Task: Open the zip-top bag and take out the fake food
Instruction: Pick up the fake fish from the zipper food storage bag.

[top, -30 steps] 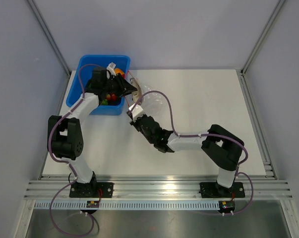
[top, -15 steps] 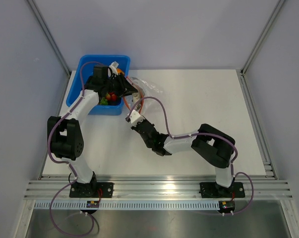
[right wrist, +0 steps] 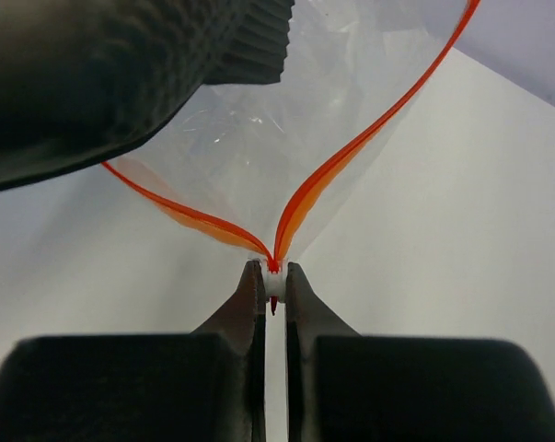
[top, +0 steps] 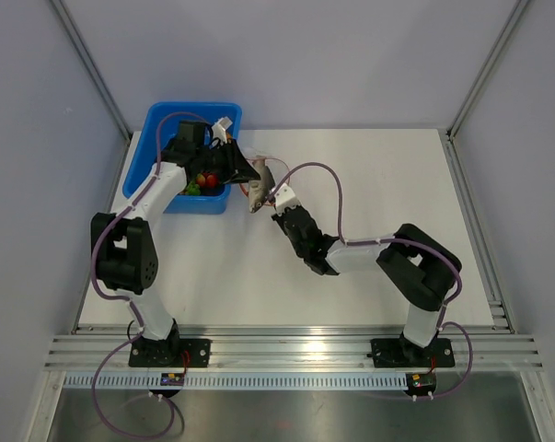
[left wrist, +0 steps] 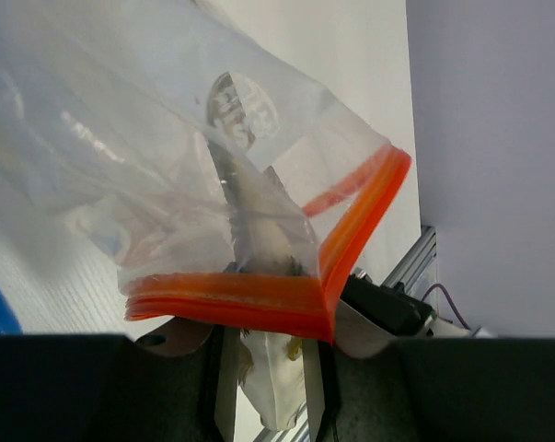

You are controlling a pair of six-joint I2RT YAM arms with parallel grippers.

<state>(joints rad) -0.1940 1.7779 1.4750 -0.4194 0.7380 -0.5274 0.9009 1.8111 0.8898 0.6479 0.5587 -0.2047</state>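
The top view looks down from high up at the near side, far enough back to hold the whole white table (top: 397, 184). The left wrist view sits right against the zip-top bag (left wrist: 167, 138), facing through its clear plastic toward the table's edge. The right wrist view looks out along the right tool (right wrist: 274, 276), equally close. All three views share the bag.
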